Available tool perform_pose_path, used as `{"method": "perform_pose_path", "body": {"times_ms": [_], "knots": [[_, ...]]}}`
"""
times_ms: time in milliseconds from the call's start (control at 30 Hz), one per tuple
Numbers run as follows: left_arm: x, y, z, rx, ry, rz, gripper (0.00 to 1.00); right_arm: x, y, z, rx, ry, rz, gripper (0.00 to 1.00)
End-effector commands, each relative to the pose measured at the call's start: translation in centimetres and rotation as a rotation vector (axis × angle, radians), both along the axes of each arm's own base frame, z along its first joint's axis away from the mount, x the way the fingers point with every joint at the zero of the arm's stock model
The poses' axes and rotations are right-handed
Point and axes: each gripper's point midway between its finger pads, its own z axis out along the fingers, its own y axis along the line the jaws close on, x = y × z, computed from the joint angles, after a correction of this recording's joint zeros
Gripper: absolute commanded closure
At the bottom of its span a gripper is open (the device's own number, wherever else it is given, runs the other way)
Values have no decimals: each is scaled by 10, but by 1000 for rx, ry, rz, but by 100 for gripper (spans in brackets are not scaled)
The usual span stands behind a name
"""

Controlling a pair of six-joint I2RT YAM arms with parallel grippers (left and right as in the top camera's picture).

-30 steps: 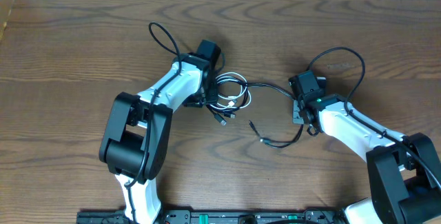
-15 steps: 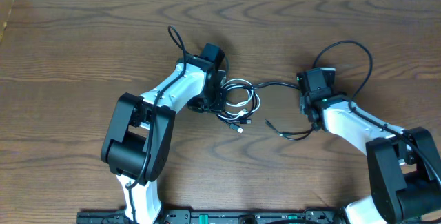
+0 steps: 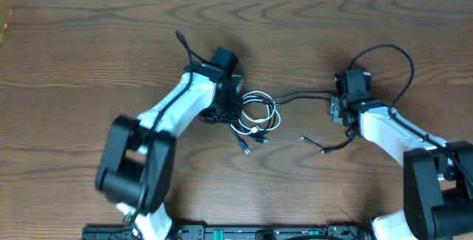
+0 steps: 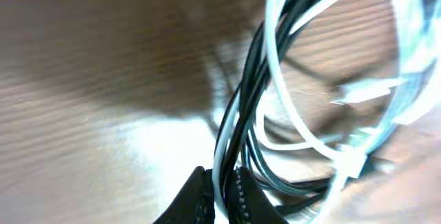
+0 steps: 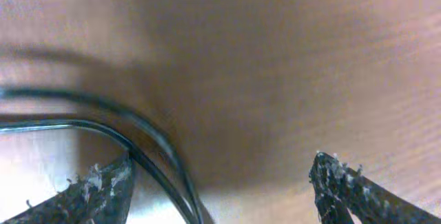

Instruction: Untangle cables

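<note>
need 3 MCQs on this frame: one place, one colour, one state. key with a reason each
1. The cable tangle lies:
A) beside the left tool
B) at the table's far-left edge
C) on an arm base

2. Its cables are:
A) red and blue
B) black and white
C) all yellow

3. The right tool is:
A) shut on a white cable
B) out of view
C) open

Key:
1A, the overhead view shows the tangle at that tool.
2B, both colours show in the left wrist view.
3C, its fingers stand wide apart.
</note>
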Motion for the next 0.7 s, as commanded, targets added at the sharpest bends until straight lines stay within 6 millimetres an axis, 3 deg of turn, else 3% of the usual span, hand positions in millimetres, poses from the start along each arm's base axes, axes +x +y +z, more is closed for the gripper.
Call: {"method": "perform_pose_path", "body": {"times_ms": [0, 133, 267, 333, 500, 667], "knots": [[5, -5, 42, -58, -112, -33, 89, -19, 13, -3, 81, 65, 66, 22], [4, -6, 55, -73, -140, -34, 88, -18, 34, 25, 207, 4, 119, 21], [-4, -21, 56, -146, -109, -80, 89, -21, 51, 51, 291, -49, 197, 21], [-7, -27, 52, -151, -99, -97, 89, -24, 82, 62, 423, -57, 336, 24], [-9, -41, 52, -163, -118, -134, 88, -34, 134, 74, 646, -55, 618, 32], [-11, -59, 55, -196, -145, -178, 88, -41, 157, 79, 779, -46, 711, 38]]}}
